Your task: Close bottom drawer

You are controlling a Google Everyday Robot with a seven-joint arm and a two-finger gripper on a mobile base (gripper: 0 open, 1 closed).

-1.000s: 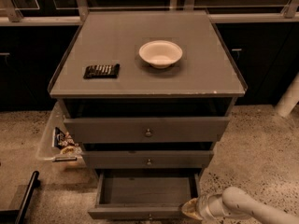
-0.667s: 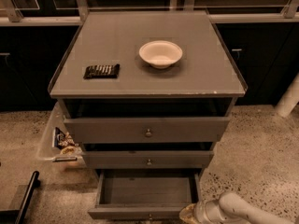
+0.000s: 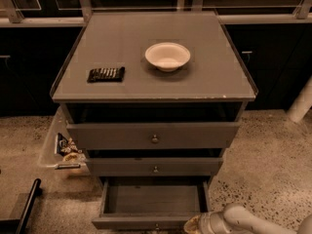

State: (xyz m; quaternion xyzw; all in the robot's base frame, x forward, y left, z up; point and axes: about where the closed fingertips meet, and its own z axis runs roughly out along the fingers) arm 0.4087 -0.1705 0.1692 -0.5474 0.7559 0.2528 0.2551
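Note:
The grey cabinet [image 3: 153,89] has three drawers. The bottom drawer [image 3: 141,223] is pulled far out, and its empty inside [image 3: 153,199] shows. Its slim front lies at the lower edge of the camera view, with the small knob [image 3: 156,225] just in view. My gripper [image 3: 194,224] is at the bottom right, at the right end of that drawer front, with the pale arm [image 3: 239,218] trailing off to the right. The middle drawer [image 3: 155,167] and the top drawer [image 3: 153,135] each stand slightly open.
A white bowl [image 3: 167,56] and a dark packet [image 3: 106,74] lie on the cabinet top. A clear bin [image 3: 54,150] with snack packets stands on the floor at the cabinet's left. A black bar [image 3: 27,206] is at the lower left, and a white post [image 3: 300,104] at the right.
My gripper and arm have moved down and slightly left at the right end of the bottom drawer front. The drawer stands as far open as before.

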